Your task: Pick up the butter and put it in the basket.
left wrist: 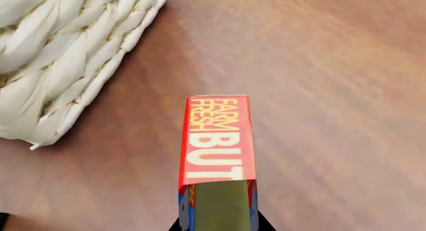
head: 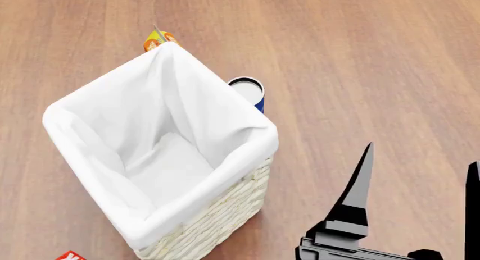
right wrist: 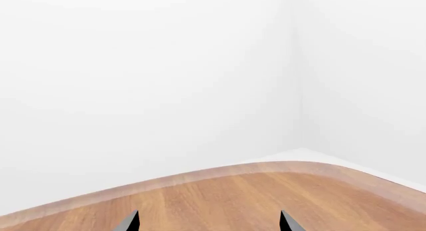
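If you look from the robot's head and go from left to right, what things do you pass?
Small red carton corner at the bottom edge → tall cream wicker basket with white cloth liner → round blue can with a white top → black right gripper.

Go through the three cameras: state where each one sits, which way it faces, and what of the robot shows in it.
Head view: high on the robot, facing down into the basket; the open right hand shows.
Left wrist view: by the left hand, facing down at the butter it grips over the table.
Right wrist view: by the right hand, facing level across the table edge to white walls; two fingertips show.
Shared: the basket, in the head and left wrist views.
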{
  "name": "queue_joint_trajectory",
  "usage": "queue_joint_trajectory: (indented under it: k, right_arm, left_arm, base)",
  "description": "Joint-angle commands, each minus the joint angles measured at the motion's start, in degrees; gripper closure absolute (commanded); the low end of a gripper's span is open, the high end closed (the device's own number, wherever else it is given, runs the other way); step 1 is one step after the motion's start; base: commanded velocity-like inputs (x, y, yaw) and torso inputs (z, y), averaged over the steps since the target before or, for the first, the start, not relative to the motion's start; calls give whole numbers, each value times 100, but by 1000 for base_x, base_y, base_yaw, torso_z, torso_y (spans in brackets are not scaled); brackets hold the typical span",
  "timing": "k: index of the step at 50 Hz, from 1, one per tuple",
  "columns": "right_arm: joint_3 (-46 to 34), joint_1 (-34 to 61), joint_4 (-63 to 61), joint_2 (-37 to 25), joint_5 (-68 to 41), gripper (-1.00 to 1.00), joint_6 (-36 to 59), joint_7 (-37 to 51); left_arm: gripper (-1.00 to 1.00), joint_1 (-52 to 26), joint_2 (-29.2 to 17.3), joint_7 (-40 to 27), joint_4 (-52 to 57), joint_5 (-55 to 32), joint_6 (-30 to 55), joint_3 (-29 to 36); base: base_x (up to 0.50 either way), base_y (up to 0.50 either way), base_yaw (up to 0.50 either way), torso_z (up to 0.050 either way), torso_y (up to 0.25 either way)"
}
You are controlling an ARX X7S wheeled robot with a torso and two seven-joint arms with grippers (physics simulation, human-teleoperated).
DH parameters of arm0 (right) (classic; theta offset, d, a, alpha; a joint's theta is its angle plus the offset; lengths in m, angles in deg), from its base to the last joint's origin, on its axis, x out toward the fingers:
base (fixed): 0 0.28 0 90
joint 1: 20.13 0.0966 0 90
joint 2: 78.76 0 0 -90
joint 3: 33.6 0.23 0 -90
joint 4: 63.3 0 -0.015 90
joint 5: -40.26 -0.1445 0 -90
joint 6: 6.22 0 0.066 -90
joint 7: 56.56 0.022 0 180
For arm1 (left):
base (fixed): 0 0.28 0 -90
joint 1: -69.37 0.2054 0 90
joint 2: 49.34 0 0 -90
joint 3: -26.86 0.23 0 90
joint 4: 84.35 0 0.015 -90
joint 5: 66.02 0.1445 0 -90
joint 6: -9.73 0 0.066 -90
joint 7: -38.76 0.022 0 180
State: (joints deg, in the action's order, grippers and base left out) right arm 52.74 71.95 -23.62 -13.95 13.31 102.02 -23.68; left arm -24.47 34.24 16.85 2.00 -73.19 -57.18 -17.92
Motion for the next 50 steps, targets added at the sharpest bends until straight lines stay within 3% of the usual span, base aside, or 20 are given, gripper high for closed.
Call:
queue_joint_trajectory:
  k: [1,11,18,50]
  right_arm:
    - [-28,0,5,-13,6,-100,-14,16]
    - [-23,-10,-14,-22,-42,-100,-41,28]
    - [-28,1,-30,-37,-61,-100,-33,46]
    - [20,15,-84,-112,-175,-100,-54,122]
  left_arm:
    - [100,202,-289,-180,1114,184,456,321]
    - [100,300,-608,-288,2826,364,1301,564]
    - [100,162,-605,-340,3439,467,1746,635]
    - [100,-1136,-101,-170,5067,403,3960,499]
  base:
    - [0,0,0,0,0]
    - [0,0,0,0,0]
    - [0,0,0,0,0]
    - [0,0,0,0,1]
